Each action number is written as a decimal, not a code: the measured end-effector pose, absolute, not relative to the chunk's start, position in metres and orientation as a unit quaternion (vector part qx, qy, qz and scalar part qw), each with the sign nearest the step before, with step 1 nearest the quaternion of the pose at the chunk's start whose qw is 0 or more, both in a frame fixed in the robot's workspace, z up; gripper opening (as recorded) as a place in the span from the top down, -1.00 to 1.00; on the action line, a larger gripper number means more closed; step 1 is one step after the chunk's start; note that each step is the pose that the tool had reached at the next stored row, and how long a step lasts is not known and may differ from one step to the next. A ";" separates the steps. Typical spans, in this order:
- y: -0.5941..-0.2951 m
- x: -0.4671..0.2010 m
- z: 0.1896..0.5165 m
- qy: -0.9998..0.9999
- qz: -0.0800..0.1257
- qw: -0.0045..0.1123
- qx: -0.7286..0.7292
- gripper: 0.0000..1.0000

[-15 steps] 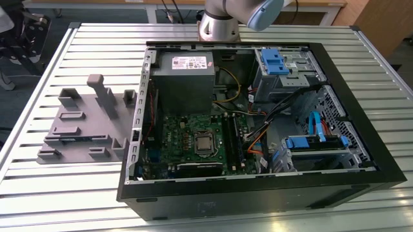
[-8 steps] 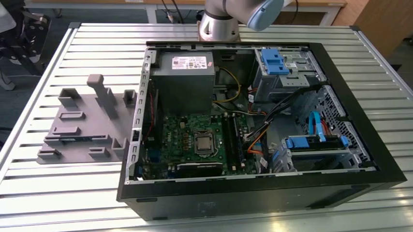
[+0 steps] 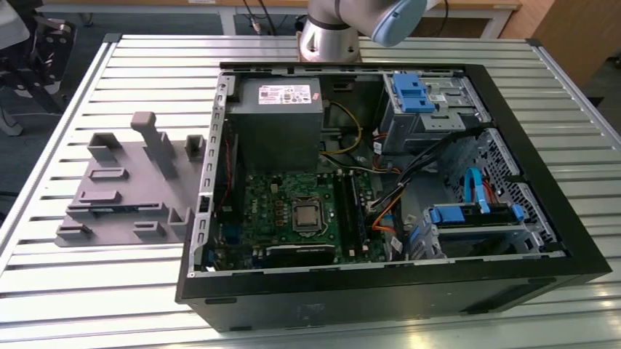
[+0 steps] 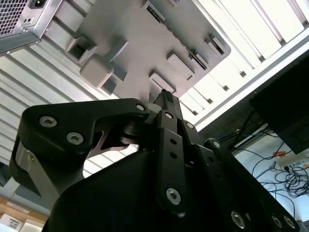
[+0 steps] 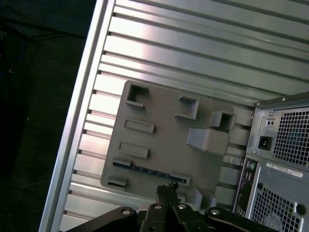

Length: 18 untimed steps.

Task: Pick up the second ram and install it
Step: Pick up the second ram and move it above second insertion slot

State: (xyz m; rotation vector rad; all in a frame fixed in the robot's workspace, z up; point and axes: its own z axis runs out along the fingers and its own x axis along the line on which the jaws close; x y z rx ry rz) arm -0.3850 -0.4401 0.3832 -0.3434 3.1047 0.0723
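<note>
The second ram point(image 5: 145, 170) is a thin blue-green stick standing on edge in a slot along one side of the grey holder block point(image 5: 164, 121). In the first wrist view my gripper point(image 5: 167, 185) hovers above the holder, close to one end of the ram and not touching it. Its two fingers are pressed together with nothing between them. In the second wrist view the gripper point(image 4: 164, 94) points down at the holder block point(image 4: 145, 34). In the exterior view the holder block point(image 3: 126, 182) lies on the table on the exterior view's left.
The open computer case point(image 3: 388, 196) lies on the slatted metal table point(image 3: 145, 65), with the green motherboard point(image 3: 296, 211) and its memory slots point(image 3: 347, 211) inside. Its rear panel point(image 5: 280, 159) is beside the holder. The arm's base point(image 3: 328, 36) stands behind the case.
</note>
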 end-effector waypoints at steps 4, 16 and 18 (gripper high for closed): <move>-0.440 -0.385 0.383 0.991 0.023 0.008 -0.130 0.79; -0.441 -0.385 0.383 0.981 0.024 0.007 -0.191 0.79; -0.441 -0.385 0.383 0.979 0.024 0.006 -0.200 0.79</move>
